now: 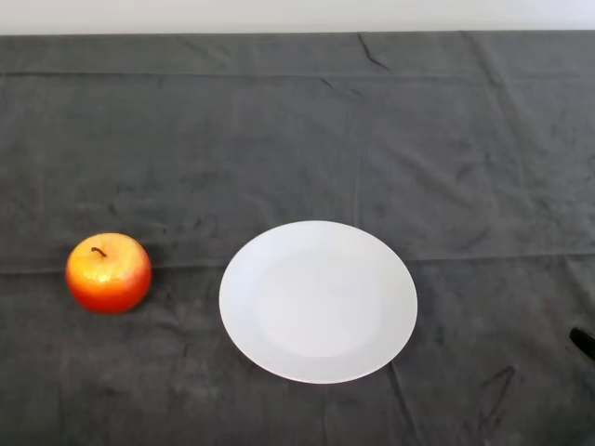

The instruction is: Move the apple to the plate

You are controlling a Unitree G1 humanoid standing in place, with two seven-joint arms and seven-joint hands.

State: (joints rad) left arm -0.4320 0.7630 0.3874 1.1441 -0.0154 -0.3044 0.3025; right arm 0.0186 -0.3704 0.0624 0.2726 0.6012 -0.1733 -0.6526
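The counter [297, 121] is spread with a dark grey cloth [465, 167], creased in long folds, and carries only two things. The larger is a white plate [318, 302], round and shallow, lying flat toward the near edge of the counter. Nothing lies in it; its whole face is bare.

To the left of the plate, apart from its rim and not touching it, stands the apple [109, 272], red and orange with a short dark stem pointing up. It rests on the cloth, level with the plate's upper half.

No part of the arm shows here, so the state of the hand cannot be told. A small dark shape at the right edge, well right of the plate, is too little to identify.

The task looks not yet begun: the apple is untouched and the plate waits. The next move, as I judge it, calls for the hand to reach the apple from the left side, close round its smooth, rounded body firmly enough that it will not roll, lift it and carry it right onto the plate.
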